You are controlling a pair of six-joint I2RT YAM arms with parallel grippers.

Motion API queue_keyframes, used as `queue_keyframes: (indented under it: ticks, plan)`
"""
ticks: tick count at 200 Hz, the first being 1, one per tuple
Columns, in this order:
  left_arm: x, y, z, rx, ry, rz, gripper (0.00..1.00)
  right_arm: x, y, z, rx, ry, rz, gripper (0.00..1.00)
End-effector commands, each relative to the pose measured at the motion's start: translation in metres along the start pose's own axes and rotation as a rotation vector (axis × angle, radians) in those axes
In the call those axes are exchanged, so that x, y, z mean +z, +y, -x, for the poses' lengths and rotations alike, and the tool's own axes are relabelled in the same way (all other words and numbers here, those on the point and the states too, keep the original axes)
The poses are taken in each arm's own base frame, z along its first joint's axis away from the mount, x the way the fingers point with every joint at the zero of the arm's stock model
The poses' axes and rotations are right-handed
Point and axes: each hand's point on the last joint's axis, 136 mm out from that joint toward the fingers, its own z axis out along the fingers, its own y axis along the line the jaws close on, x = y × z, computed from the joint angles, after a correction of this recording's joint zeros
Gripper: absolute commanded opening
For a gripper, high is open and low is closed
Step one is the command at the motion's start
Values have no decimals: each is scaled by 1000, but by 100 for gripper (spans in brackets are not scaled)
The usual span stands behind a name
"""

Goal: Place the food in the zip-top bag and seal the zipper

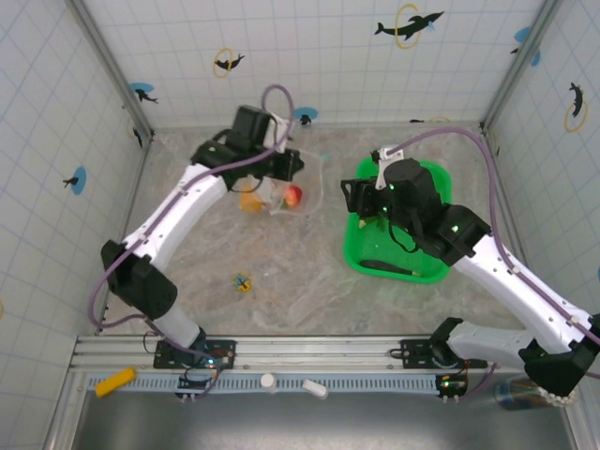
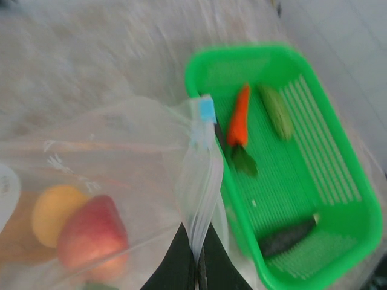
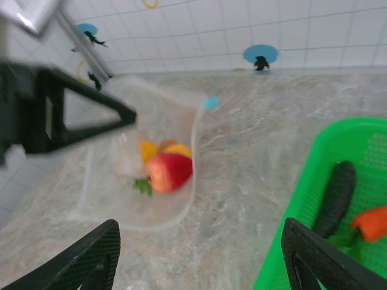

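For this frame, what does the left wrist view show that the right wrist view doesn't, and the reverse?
Left wrist, not right wrist: the light green long piece lying in the green basket beside the orange carrot, and the spot where the left gripper is shut on the zip-top bag edge, below the blue tab.

Right wrist, not left wrist: the right gripper, open and empty, and the tiled wall with a blue sticker.

Both: the bag holding a red piece and a yellow-orange piece, the tab, the basket, the carrot and the dark green piece.

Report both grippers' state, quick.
Left gripper: shut, pinching the zip-top bag by its edge.
Right gripper: open, holding nothing.
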Motion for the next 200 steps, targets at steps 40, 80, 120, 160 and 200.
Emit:
queue_keyframes:
  ticks: [40,80,120,160,200]
  plan:
    - [22,-21,-54,-213,-7,-179,0,37,-118,-88,148,201,-307,72]
    - [9,-31,-52,-291,-68,-249,0,65,-179,-114,437,242,-498,72]
    - [-1,-33,-47,-318,-133,-275,0,87,-213,-116,647,245,-717,70]
    - [-4,-31,-48,-327,-151,-292,0,128,-222,-134,866,288,-698,68]
    - [-6,-30,-52,-323,-146,-302,0,165,-221,-149,943,330,-644,69]
